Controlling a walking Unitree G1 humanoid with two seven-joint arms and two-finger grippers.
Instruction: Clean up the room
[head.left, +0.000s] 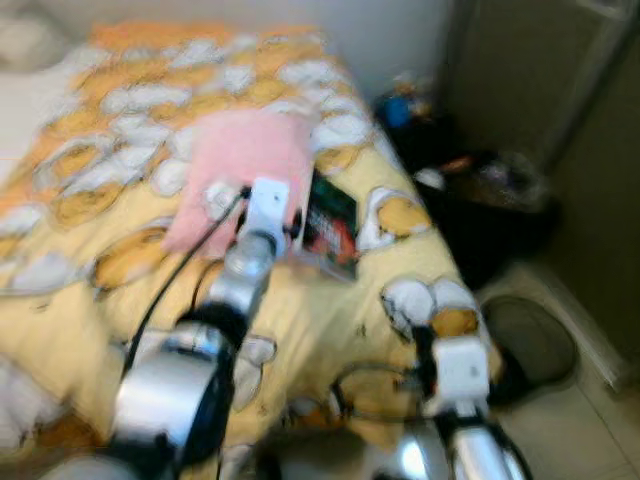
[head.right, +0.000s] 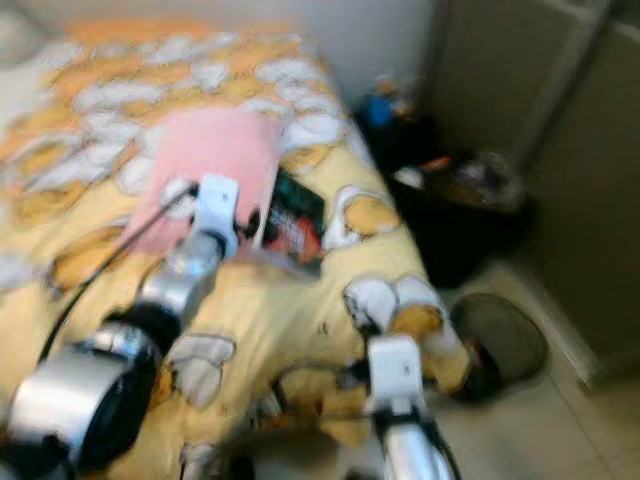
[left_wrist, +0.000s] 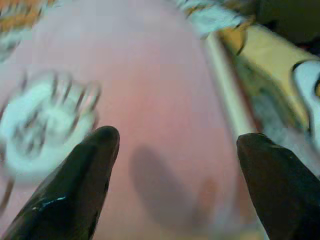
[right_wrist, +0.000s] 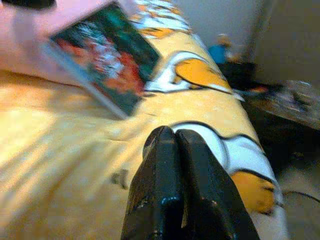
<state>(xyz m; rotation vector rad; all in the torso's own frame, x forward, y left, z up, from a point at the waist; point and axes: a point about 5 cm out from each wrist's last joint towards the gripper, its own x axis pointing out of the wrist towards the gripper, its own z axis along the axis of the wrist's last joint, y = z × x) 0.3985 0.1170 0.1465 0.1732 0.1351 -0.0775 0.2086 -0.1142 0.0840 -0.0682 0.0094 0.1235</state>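
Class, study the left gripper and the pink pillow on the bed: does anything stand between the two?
Nothing visible does. The left gripper hangs with its fingers open directly over the pink pillow, with bare pink fabric between them. The book lies beside the pillow, toward the bed's edge, off that path.

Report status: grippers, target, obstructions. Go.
Left gripper open, over the pink pillow on the bed. Right gripper shut, empty, low at the bed's edge. Book lies beside the pillow.
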